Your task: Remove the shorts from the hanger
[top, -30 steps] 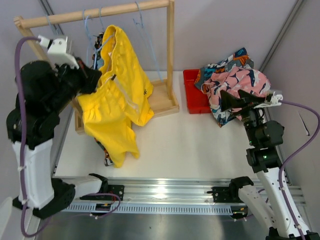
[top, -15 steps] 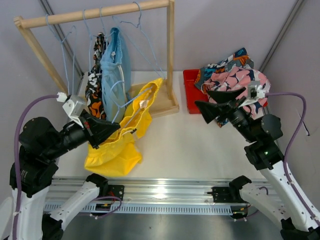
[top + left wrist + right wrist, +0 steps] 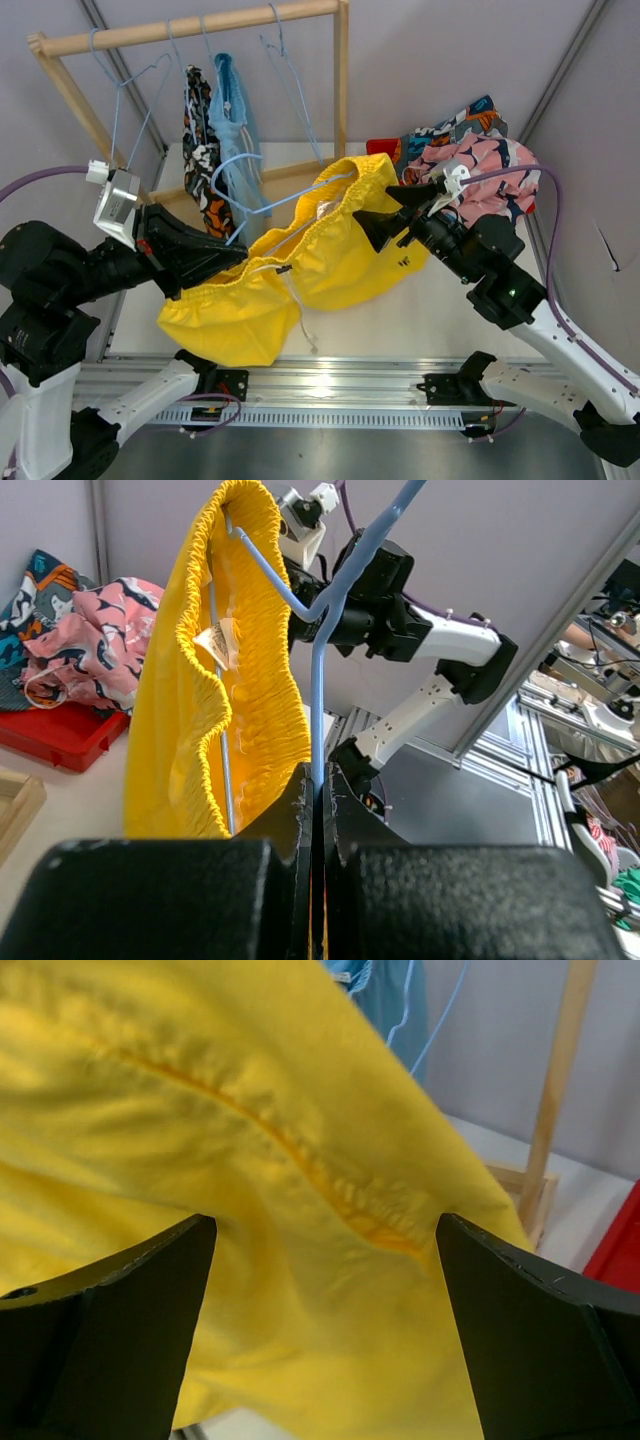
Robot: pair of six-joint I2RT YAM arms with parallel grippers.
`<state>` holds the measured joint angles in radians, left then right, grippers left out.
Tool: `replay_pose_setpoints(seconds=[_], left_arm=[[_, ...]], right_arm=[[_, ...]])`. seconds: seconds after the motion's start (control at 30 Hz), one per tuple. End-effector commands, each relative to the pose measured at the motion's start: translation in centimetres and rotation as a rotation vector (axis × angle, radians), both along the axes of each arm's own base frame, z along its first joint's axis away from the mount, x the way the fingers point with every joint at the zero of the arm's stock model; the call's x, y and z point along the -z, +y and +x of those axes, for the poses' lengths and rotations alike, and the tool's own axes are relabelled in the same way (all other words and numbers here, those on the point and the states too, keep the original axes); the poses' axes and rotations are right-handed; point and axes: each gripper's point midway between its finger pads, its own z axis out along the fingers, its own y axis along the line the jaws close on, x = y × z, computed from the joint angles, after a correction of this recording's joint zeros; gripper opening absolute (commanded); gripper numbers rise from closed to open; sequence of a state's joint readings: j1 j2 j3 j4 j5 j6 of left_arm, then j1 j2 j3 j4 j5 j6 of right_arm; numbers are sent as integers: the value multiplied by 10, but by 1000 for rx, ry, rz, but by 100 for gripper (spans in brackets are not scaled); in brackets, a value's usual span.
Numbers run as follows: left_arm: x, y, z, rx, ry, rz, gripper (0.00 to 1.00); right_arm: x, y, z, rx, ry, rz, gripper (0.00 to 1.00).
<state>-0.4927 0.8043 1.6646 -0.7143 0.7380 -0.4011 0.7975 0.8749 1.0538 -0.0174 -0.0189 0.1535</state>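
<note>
Yellow cloth now lies stretched between our two arms. A second ago the yellow shorts (image 3: 330, 250) hung beside the wooden rack (image 3: 200, 25), and we have since carried them out over the table (image 3: 440, 310). Our left gripper (image 3: 315, 780) is pinched tight on the blue wire hanger (image 3: 318, 670), whose wire runs up inside the waistband (image 3: 215, 540) ahead of the fingertips.

Our right gripper (image 3: 383, 212) has left the pink patterned shorts (image 3: 480, 165) heaped behind it and swung left. Its fingers stand wide, with yellow fabric just beyond the gap between them — whether it touches the pads we cannot tell.

We judge this the hand-over point: once the right fingers close on the cloth, pulling apart should slip the shorts off the wire. Beyond the left fingertips, the black-orange-white shorts (image 3: 200, 140) and the light blue shorts (image 3: 232, 110) hang on the rack — two more to free.
</note>
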Motion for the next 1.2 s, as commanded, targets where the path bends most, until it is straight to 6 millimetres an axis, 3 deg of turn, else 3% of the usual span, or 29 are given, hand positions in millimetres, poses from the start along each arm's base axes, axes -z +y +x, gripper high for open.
replay_pose_setpoints(seconds=[0.0, 0.3, 0.43, 0.5, 0.53, 0.57, 0.6, 0.67, 0.77, 1.0, 1.03, 1.17], left_arm=[[-26, 1, -19, 66, -91, -62, 0], [-22, 2, -24, 79, -99, -54, 0], [-25, 1, -29, 104, -108, -61, 0], [-25, 1, -30, 108, -107, -62, 0], [-24, 1, -29, 105, -105, -61, 0], [-24, 1, -27, 97, -111, -58, 0], [-22, 1, -25, 91, -105, -53, 0], [-17, 1, -18, 59, -94, -38, 0], [-5, 2, -7, 15, -66, -3, 0], [17, 0, 5, -13, -15, 50, 0], [22, -1, 7, -14, -1, 60, 0], [31, -3, 9, -9, 24, 75, 0]], right_arm=[[-42, -16, 8, 96, -135, 66, 99], [-58, -21, 26, 196, -199, 121, 100], [-56, -14, 32, 190, -210, 119, 99], [-56, -5, 29, 145, -225, 121, 75], [-51, 1, 33, 133, -218, 115, 55], [-50, 4, 33, 123, -214, 113, 8], [-52, 6, 34, 117, -210, 118, 0], [-53, 8, 35, 117, -208, 135, 0], [-64, -6, 39, 177, -238, 159, 0], [-117, -68, 68, 366, -311, 184, 0], [-133, -79, 69, 393, -327, 200, 0], [-155, -119, 98, 518, -320, 237, 0]])
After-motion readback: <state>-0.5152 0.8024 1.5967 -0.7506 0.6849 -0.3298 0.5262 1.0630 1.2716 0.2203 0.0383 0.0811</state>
